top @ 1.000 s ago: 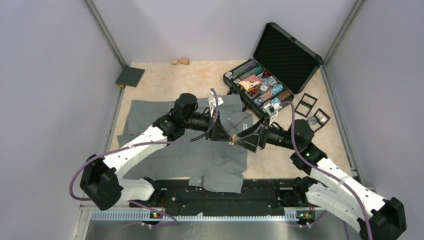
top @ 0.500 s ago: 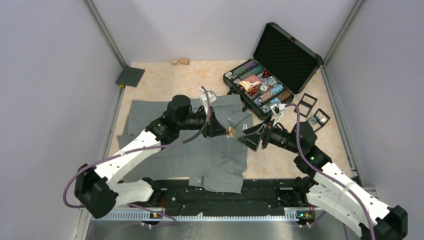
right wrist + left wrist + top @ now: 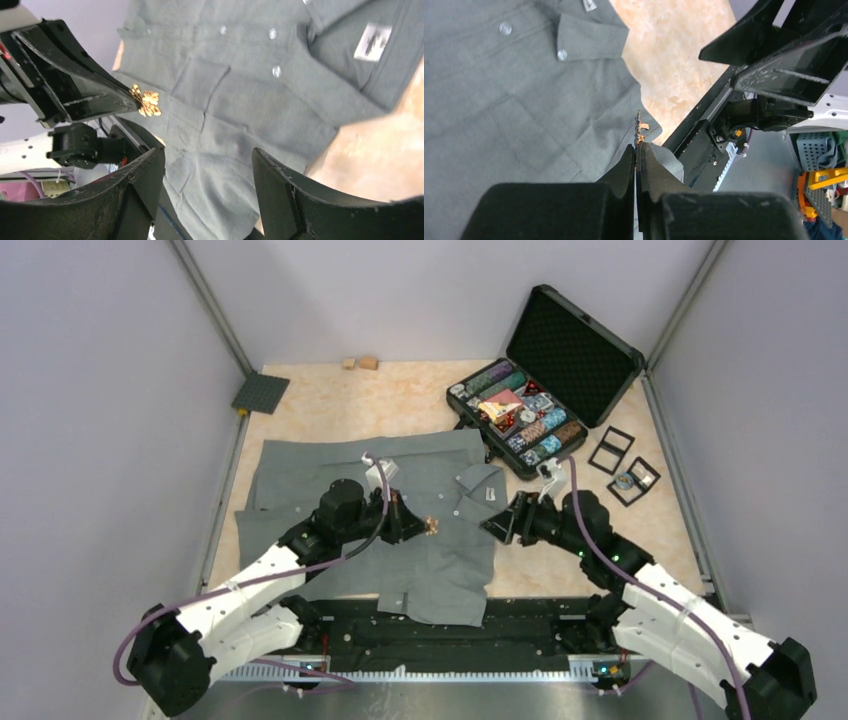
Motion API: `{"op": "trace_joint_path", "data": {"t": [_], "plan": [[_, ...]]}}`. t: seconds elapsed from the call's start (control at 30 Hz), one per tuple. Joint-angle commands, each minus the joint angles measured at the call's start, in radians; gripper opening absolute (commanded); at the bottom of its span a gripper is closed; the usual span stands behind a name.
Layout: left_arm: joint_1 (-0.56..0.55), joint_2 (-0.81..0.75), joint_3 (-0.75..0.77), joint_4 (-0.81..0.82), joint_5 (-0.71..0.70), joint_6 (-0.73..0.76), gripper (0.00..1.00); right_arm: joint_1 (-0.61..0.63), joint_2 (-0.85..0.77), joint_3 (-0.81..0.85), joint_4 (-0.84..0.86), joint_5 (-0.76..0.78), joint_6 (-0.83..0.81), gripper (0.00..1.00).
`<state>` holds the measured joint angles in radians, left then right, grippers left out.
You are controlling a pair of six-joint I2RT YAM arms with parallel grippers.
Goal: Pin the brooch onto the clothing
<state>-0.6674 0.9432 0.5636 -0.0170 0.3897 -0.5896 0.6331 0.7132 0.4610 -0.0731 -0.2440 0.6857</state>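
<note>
The grey shirt [image 3: 400, 540] lies flat on the table, collar and white neck label [image 3: 373, 41] to the right. My left gripper [image 3: 425, 527] is shut on a small gold brooch [image 3: 432, 527] and holds it over the shirt's front, near the breast pocket [image 3: 200, 82]. The brooch sticks out past the fingertips in the left wrist view [image 3: 640, 131] and shows gold in the right wrist view [image 3: 146, 101]. My right gripper [image 3: 497, 525] is open and empty, at the shirt's right edge, facing the left gripper, a short gap apart.
An open black case [image 3: 540, 390] full of small coloured items stands at the back right. Two black frames [image 3: 622, 465] lie to its right. A dark grey plate [image 3: 261, 393] and two small wooden blocks [image 3: 360, 363] sit at the back. A black rail [image 3: 540, 615] runs along the near edge.
My left gripper has carried the brooch left and toward the near edge, lower over the shirt. My right gripper has stayed open and come down lower; the two now stand apart.
</note>
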Motion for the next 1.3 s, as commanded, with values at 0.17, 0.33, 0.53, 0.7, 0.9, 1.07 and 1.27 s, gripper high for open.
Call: {"op": "trace_joint_path", "data": {"t": [0.17, 0.33, 0.53, 0.7, 0.9, 1.07, 1.27], "plan": [[0.003, -0.098, -0.182, 0.156, -0.083, -0.186, 0.00, 0.288, 0.034, -0.041, -0.048, 0.357, 0.167, 0.58], [0.005, -0.106, -0.198, 0.126, -0.128, -0.202, 0.00, 0.406, 0.232, 0.037, 0.025, 0.437, 0.113, 0.54], [0.005, -0.107, -0.195, 0.099, -0.162, -0.183, 0.00, 0.425, 0.439, 0.090, 0.209, 0.400, 0.054, 0.51], [0.009, -0.120, -0.199, 0.080, -0.183, -0.172, 0.00, 0.424, 0.549, 0.136, 0.253, 0.394, -0.005, 0.51], [0.015, -0.116, -0.205, 0.080, -0.180, -0.168, 0.00, 0.426, 0.641, 0.148, 0.300, 0.346, -0.019, 0.51], [0.020, -0.112, -0.206, 0.082, -0.173, -0.168, 0.00, 0.438, 0.701, 0.155, 0.311, 0.344, -0.010, 0.51], [0.025, -0.103, -0.207, 0.086, -0.163, -0.163, 0.00, 0.462, 0.762, 0.188, 0.303, 0.366, -0.016, 0.46]]}}
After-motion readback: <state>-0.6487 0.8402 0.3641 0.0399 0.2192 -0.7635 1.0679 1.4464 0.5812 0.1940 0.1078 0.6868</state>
